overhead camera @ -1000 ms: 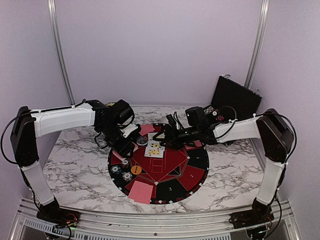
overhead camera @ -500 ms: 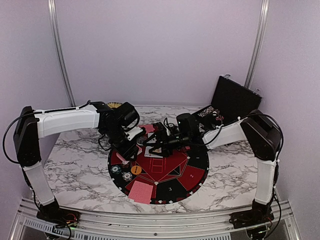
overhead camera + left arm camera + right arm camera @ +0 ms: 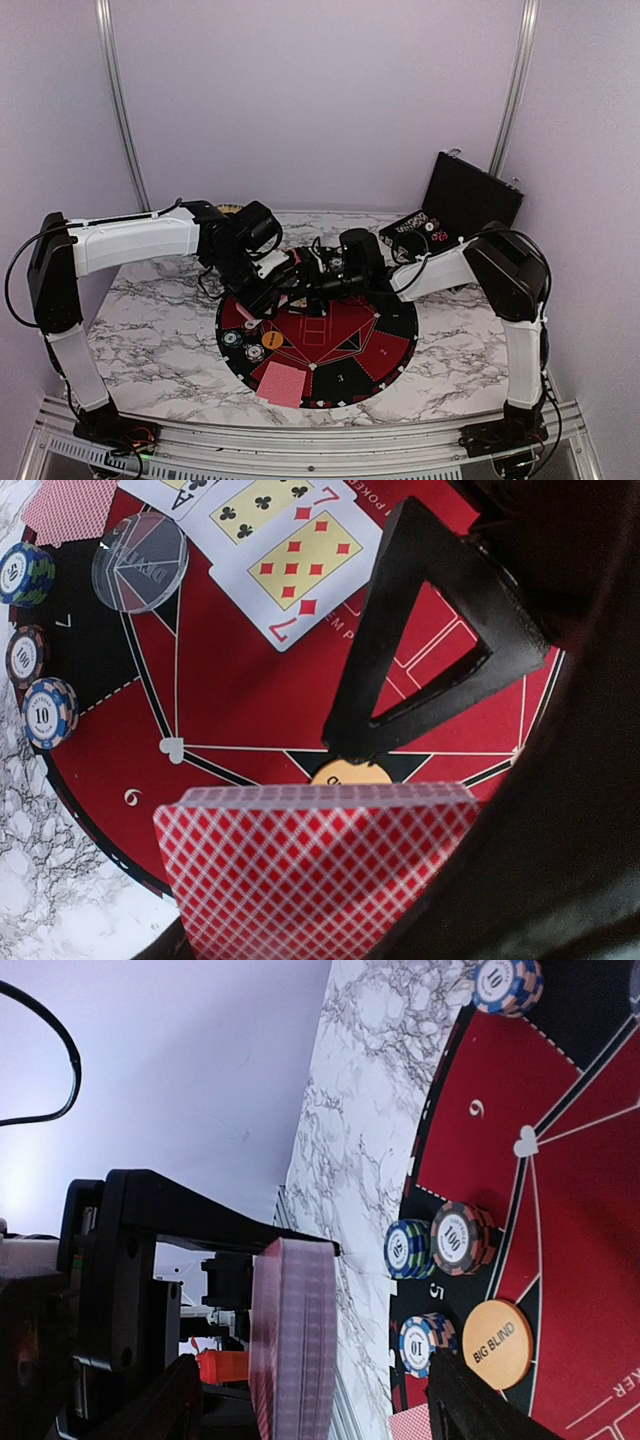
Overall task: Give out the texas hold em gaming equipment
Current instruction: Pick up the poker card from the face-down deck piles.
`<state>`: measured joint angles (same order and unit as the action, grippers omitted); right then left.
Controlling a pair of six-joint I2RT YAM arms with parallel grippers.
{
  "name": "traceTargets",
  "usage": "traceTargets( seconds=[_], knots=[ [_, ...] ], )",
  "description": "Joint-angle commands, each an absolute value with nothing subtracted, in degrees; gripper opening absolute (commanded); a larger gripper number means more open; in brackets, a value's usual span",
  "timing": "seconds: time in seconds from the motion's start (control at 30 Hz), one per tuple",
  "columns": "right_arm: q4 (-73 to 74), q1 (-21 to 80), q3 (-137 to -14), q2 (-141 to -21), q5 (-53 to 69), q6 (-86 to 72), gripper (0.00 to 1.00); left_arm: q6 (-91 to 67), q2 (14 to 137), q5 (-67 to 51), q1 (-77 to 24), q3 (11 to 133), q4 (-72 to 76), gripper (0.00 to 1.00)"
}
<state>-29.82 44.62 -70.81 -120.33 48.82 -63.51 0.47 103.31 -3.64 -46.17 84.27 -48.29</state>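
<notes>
Above the marble desk's point(image 3: 150, 340) centre, my left gripper point(image 3: 263, 298) clamps the card deck point(image 3: 310, 870), the right gripper point(image 3: 303, 284) gapes wide toward it; I fear a misaligned pinch spills cards.

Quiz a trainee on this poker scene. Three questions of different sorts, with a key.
1. True or false: the seven of diamonds lies face up on the mat.
2. The left gripper holds: A) a chip stack, B) the red-backed deck, C) nothing.
3. Fill in: the orange disc reads "BIG ____".
Key: 1 true; 2 B; 3 BLIND.
</notes>
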Motion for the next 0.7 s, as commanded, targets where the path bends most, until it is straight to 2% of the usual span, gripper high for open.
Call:
traceTargets(
  seconds=[0.0,0.67],
  knots=[
    [-32.4,45.8,-74.0,-122.3,50.0,-64.9,0.75,0.4,103.8,-4.2,-46.6,86.1,-49.4,0.25],
    [-24.5,45.1,-74.7,-122.8,47.3,-58.4,0.64,0.4,102.7,-2.8,-46.6,85.7,-49.9,0.25]
  ],
)
